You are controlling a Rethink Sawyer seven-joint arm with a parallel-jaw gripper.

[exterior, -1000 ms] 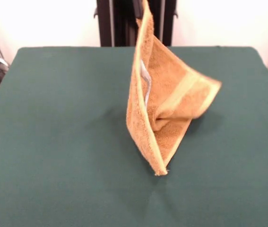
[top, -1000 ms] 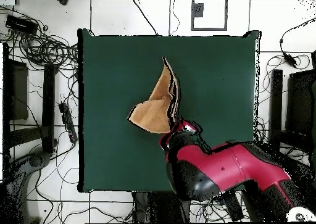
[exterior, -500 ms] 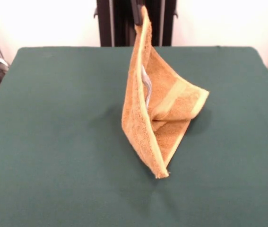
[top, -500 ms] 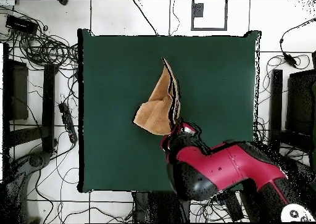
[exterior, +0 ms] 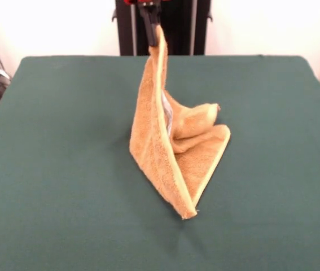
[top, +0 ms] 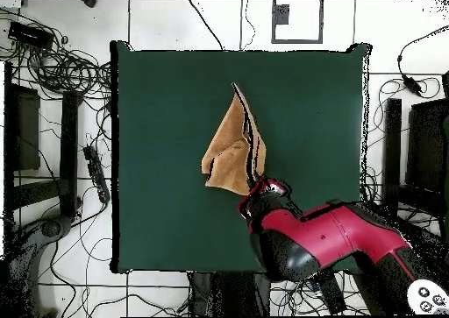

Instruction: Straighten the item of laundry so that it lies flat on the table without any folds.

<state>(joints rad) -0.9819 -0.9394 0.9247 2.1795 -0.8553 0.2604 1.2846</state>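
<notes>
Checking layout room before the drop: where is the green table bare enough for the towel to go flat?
The table is bare on both sides of the towel and along the front edge. Only the middle is taken: the towel hangs from the hand, its lower corner touching the felt.

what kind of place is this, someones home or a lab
Most likely a robotics lab, not a home. A red and black arm holds a towel up over a green cloth-covered table, and loose cables sprawl across the tiled floor around it.
</notes>
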